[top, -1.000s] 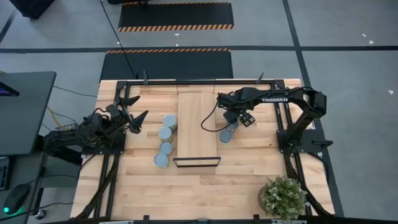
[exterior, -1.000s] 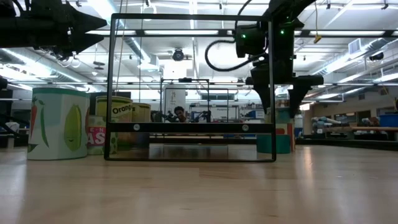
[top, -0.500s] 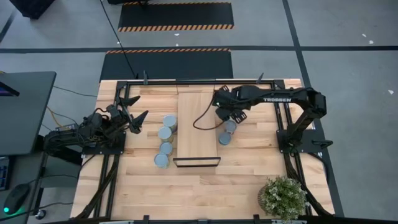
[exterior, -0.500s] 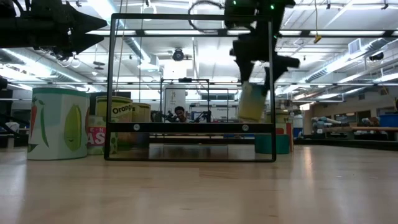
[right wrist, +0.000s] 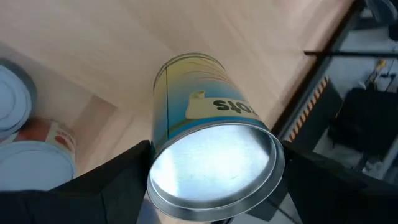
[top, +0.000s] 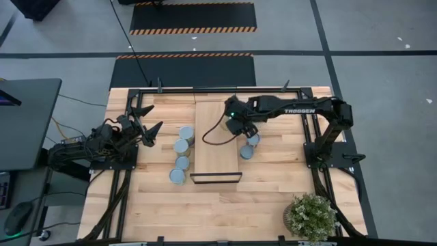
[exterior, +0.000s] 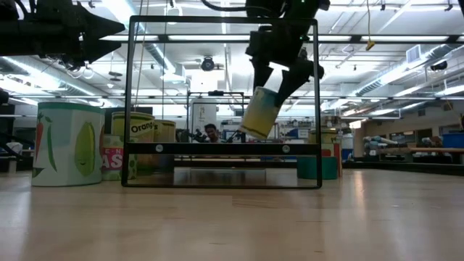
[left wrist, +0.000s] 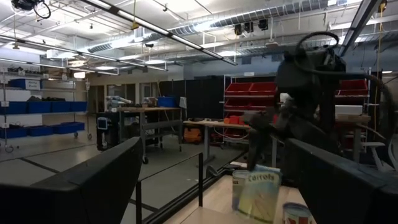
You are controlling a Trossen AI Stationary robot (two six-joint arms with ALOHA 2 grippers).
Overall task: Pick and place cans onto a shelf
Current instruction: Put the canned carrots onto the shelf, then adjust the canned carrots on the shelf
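The right arm's pincer [exterior: 279, 76] is clamped on a can [exterior: 259, 112], carried tilted in the air over the shelf [top: 216, 140], toward its three o'clock edge. This looks like the carry step; next it should bring the can upright and set it down on the board, well inside the edge. The can is a smooth metal cylinder with a yellow and blue label and a shiny round end. The shelf is a long pale wood board with a thin black lip at six o'clock. Two more cans [top: 249, 145] stand on the table at its three o'clock side, four cans [top: 181, 156] at nine o'clock. The left arm's pincer [top: 149, 130] waits spread apart, beyond those, as far as I can make out.
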